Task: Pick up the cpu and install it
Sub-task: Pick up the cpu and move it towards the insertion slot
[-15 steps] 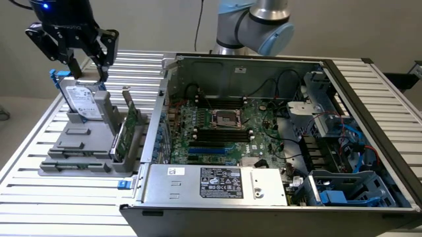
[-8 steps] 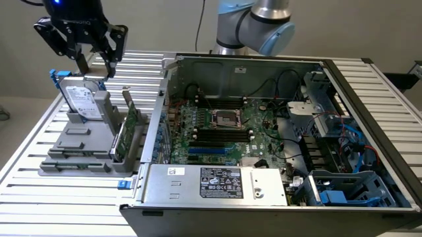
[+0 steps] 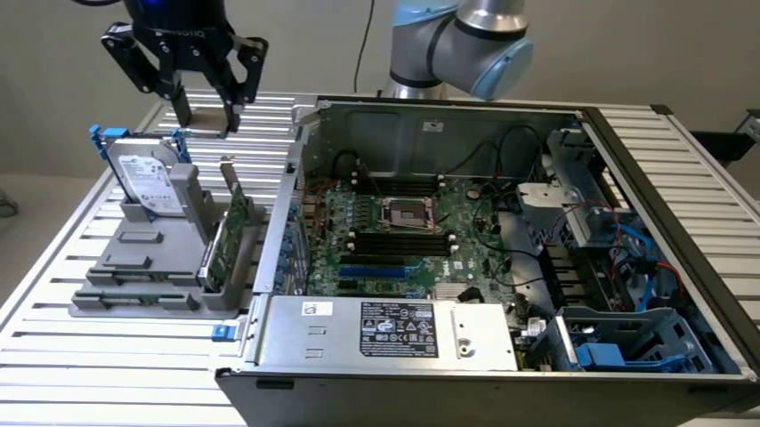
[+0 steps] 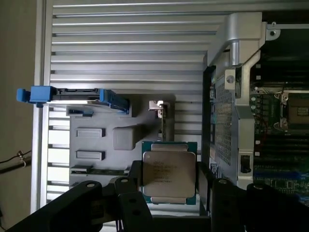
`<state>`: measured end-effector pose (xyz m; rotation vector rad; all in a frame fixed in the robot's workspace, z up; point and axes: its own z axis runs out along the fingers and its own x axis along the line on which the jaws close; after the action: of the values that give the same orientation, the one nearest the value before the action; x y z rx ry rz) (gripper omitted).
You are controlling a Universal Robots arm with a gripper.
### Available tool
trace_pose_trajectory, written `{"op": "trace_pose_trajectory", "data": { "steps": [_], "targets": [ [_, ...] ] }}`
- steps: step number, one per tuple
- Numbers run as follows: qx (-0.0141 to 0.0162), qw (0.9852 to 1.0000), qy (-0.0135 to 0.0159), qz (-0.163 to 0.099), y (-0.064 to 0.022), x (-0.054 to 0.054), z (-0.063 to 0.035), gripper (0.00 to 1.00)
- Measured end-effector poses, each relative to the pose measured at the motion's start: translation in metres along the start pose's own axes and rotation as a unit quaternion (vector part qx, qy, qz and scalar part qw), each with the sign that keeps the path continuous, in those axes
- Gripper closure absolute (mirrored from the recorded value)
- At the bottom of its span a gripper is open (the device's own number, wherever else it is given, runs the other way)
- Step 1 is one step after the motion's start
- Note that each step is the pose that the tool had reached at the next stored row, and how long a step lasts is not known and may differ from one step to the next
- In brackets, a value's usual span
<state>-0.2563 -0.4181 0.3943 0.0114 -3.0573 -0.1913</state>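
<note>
Slatted aluminium is serving as the bench (image 3: pixel 84 374), on which an open computer case (image 3: pixel 416 133) and a grey moulded holder (image 3: pixel 137 267) are being carried side by side, the holder lying toward the exterior view's left. A hard drive (image 3: pixel 149 187) with blue handles is being kept upright in the holder, and a green card (image 3: pixel 226 240) is being kept on edge in a slot near the case wall.

The cpu (image 3: pixel 206 116) is being gripped by the tool (image 3: pixel 206 126), whose two dark fingers (image 3: pixel 181 105) are being pressed against opposite edges of the chip. The chip is being held in the air above the far end of the holder, clear of the bench and outside the case. In the wrist view its dull silver top, edged by a green rim, is being shown face-on between the fingers.

Inside the case, the motherboard (image 3: pixel 392 253) is lying flat, with the socket (image 3: pixel 404 213) sitting near its middle, well apart from the held chip. A power supply (image 3: pixel 392 329) with a black label is being carried along the case's near edge. Behind the case, the arm (image 3: pixel 464 44) is being seen.
</note>
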Motion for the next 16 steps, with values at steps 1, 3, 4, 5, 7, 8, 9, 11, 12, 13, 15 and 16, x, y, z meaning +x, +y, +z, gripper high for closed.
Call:
{"op": "trace_pose_trajectory", "data": {
  "steps": [1, 3, 4, 5, 7, 8, 9, 11, 12, 13, 15, 16],
  "targets": [
    [-0.0014, 1.0, 0.0, 0.0, 0.0, -0.004, -0.0003, 0.45],
    [-0.0039, 1.0, 0.0, 0.0, -0.0001, -0.014, -0.0011, 0.45],
    [-0.0053, 1.0, 0.0, 0.0, -0.0001, -0.018, -0.0014, 0.45],
    [-0.0066, 1.0, 0.0, -0.001, -0.0001, -0.023, -0.0018, 0.45],
    [-0.009, 1.0, 0.0, -0.001, -0.0001, -0.032, -0.0025, 0.45],
    [-0.0099, 1.0, 0.0, -0.001, -0.0001, -0.036, -0.0029, 0.45],
    [-0.0108, 0.9999, 0.0, -0.001, -0.0001, -0.041, -0.0032, 0.45],
    [-0.0121, 0.9999, -0.0001, -0.001, -0.0002, -0.05, -0.0039, 0.45],
    [-0.0128, 0.9999, 0.0, -0.001, -0.0002, -0.054, -0.0043, 0.45],
    [-0.0134, 0.9999, -0.0001, -0.001, -0.0002, -0.059, -0.0045, 0.45],
    [-0.0137, 0.9999, 0.0, -0.001, -0.0003, -0.068, -0.0048, 0.45],
    [-0.0137, 0.9999, 0.0, -0.001, -0.0003, -0.073, -0.0049, 0.45]
  ]
}}
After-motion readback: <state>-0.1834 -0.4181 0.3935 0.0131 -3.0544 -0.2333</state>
